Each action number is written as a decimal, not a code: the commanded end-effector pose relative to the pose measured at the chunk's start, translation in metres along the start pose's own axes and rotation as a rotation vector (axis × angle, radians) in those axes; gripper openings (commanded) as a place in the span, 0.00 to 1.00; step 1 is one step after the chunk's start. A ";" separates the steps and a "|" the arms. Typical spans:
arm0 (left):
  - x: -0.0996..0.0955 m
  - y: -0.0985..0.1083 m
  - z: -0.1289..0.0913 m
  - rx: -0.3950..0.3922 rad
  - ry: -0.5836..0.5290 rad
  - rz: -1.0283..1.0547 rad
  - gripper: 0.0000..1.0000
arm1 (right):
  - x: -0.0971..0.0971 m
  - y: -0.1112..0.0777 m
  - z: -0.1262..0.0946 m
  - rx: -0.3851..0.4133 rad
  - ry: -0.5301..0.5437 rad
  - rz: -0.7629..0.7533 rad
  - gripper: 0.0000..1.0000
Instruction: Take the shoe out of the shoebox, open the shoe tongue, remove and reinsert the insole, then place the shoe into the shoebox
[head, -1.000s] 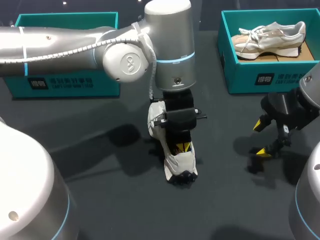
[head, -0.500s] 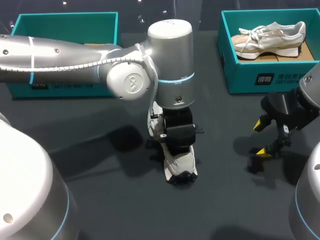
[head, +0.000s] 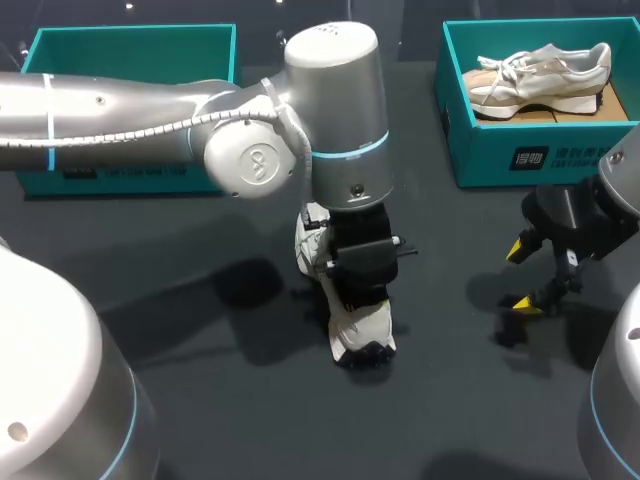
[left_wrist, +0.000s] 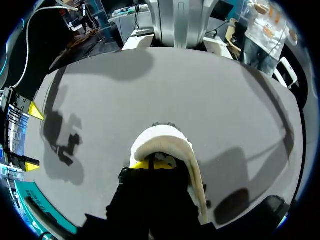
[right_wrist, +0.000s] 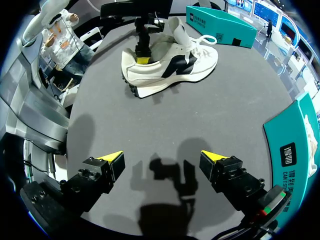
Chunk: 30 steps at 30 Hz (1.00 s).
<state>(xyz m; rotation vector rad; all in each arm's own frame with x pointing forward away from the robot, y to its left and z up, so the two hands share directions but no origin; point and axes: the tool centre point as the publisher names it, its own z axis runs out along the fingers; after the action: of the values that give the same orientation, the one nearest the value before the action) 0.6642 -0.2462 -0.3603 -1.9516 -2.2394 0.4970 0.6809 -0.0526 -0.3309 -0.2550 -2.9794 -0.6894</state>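
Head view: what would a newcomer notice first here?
The silver left arm dominates, its tip down inside a white shoe in the middle of the table. The right arm hangs at the right, jaws wide open, near a teal shoebox holding another shoe.

Our head cam sits high and behind us and looks down on the whole table (head: 200, 330), so it is the far view. The left arm (head: 120, 100) enters from its left side, the right arm (head: 620, 400) from its right. The left wrist cam looks down along the left gripper (left_wrist: 155, 163), very near, approx. straight above the white shoe (left_wrist: 165, 140). The right wrist cam is low over the table, behind the right gripper (right_wrist: 161, 159), and faces across to the same shoe, not so near. All 3 views share this shoe. Head and left wrist views also share the right gripper; head and right wrist views share the teal shoebox (right_wrist: 220, 22) behind the shoe.
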 end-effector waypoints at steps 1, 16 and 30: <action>-0.006 -0.002 0.018 0.010 0.012 0.005 0.00 | 0.001 0.000 0.000 0.002 -0.002 0.000 1.00; 0.018 0.030 0.039 -0.027 0.124 -0.070 0.00 | 0.001 0.000 0.000 0.002 -0.002 0.000 1.00; 0.021 0.018 0.021 -0.055 0.132 -0.082 0.00 | 0.001 0.000 0.000 0.002 -0.002 0.000 1.00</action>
<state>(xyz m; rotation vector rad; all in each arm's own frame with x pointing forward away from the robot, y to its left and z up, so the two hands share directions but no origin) 0.6694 -0.2250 -0.3829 -1.8680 -2.2787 0.2922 0.6809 -0.0527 -0.3310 -0.2551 -2.9794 -0.6895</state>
